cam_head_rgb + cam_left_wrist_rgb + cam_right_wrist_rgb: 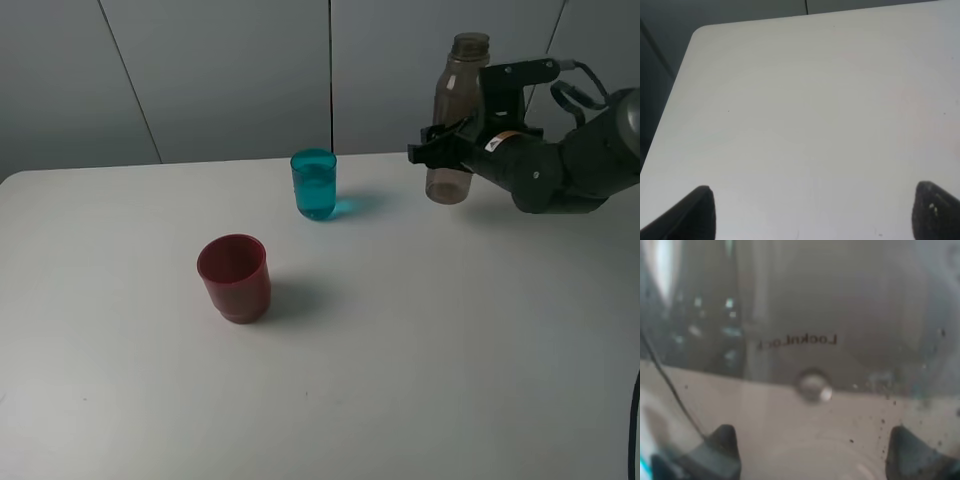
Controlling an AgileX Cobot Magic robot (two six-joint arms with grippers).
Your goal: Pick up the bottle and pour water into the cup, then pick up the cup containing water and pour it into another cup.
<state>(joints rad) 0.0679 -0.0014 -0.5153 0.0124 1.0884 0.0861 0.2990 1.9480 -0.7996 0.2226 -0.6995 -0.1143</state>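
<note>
The tall smoky grey-brown bottle (455, 120) is upright at the back right of the table, and my right gripper (445, 150) is shut on its lower body. In the right wrist view the bottle (805, 340) fills the picture between the gripper's (812, 450) fingertips. Whether its base touches the table I cannot tell. The teal-blue cup (314, 185), with water in it, stands at the back centre, left of the bottle. The dark red cup (234, 277) stands nearer the front, left of centre. My left gripper (817, 210) is open over bare table.
The white table (420, 350) has a rounded far left corner (697, 32). A grey panelled wall rises behind its back edge. The right arm's dark body (570, 160) reaches in from the right edge.
</note>
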